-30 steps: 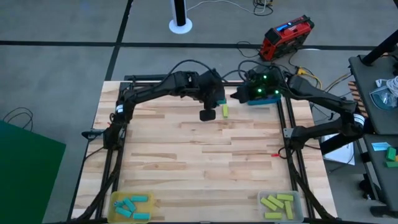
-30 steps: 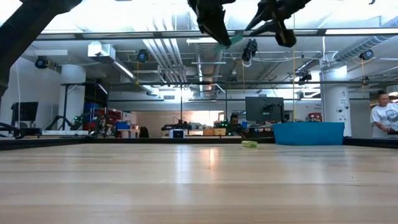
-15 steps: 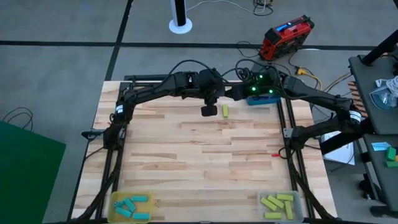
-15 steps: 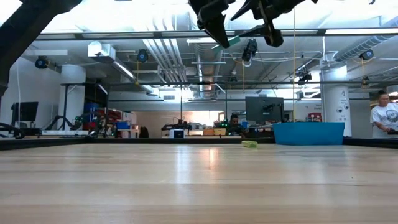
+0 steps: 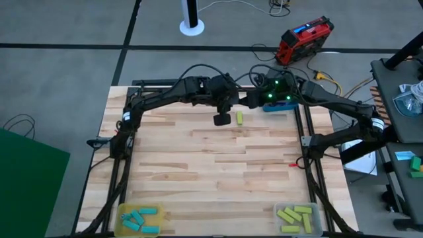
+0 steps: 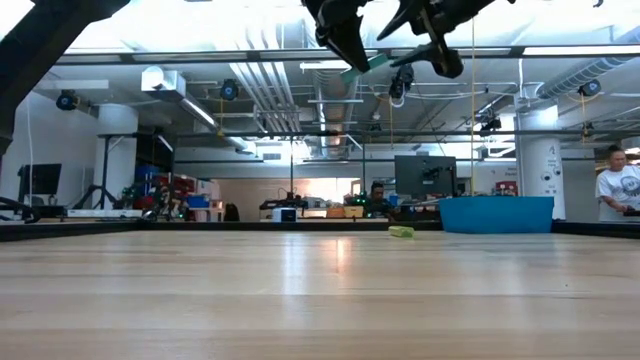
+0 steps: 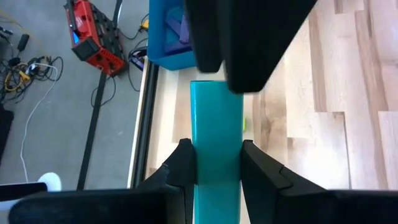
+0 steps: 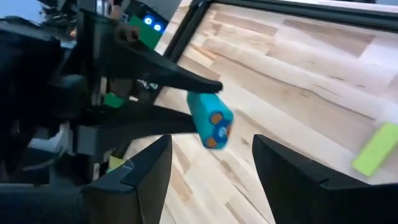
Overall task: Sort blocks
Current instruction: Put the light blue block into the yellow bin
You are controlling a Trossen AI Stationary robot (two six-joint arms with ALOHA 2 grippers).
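The left pincer (image 7: 214,168), raised over the far tabletop (image 5: 218,172), grasps a cyan block (image 7: 216,143) pointing lengthwise at the released right pincer (image 8: 211,165) close beside it.

The two grippers crowded each other high over the table's far edge: the left gripper (image 7: 212,163) clamped a cyan block (image 7: 216,140), and the right gripper (image 8: 211,165), fingers spread, faced it closely. Directly beneath them lay one yellow-green block (image 5: 239,118). Beside the right gripper stood the blue tray (image 6: 496,214). Bare wooden table (image 5: 218,172) stretched nearward below.
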